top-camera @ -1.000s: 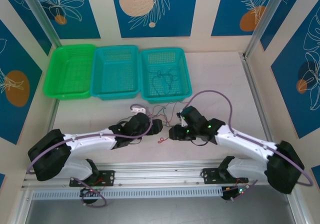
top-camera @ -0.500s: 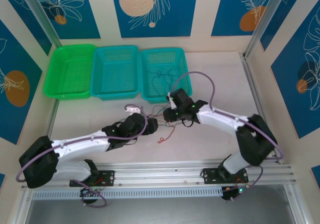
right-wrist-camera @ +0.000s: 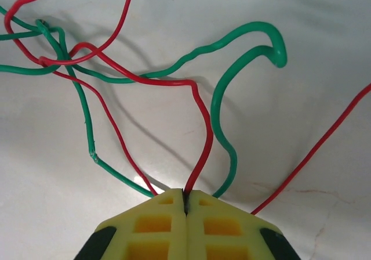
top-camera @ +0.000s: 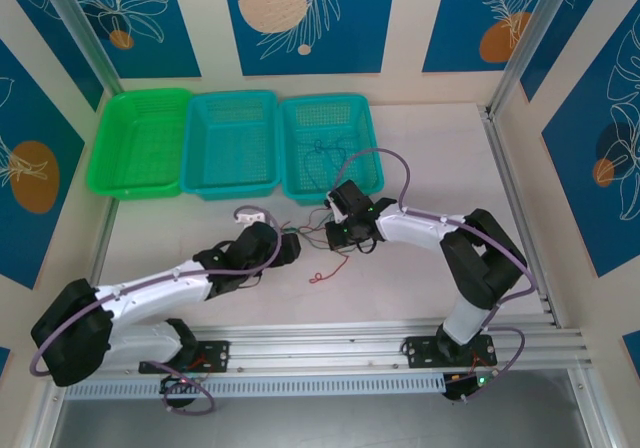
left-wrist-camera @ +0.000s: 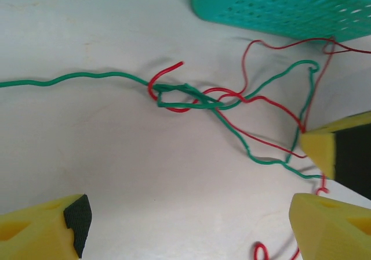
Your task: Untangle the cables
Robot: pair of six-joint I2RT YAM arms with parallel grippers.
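Tabletop [top-camera: 420, 278]: pale, and all my work lies on the strip of it in front of the right teal basket [top-camera: 335, 196].
Other baskets: a second teal basket [top-camera: 232, 143] and a green basket [top-camera: 140, 140] stand in a row off that basket's left side, well apart from the work.
Right hand [top-camera: 338, 232]: just in front of the basket's near wall, clenched on the red cable [right-wrist-camera: 207, 138], which runs straight into the seam between my pads.
Left hand [top-camera: 287, 247]: in front of the basket's left corner, released, with its pads wide apart and nothing between them.
Cables [top-camera: 322, 220]: the red one and a green cable [right-wrist-camera: 282, 50] sprawl between my two hands, close to the basket's near wall. A few more thin dark cables [top-camera: 325, 158] lie inside the basket.
Knot [left-wrist-camera: 186, 97]: straight ahead of my left hand, on the basket side of it. Its long axis runs along the basket's near wall, and my right hand sits off its far end.
Which hand: I judge the left one better placed, since it is free and faces the knot squarely while the right holds the red end.
Hard to make out: which strand crosses over which inside the knot, and whether the green strands beside my right pads are pinched or only pass under them. The green cable's far end runs out of my left wrist view. The colours of the cables in the basket are too fine to tell.
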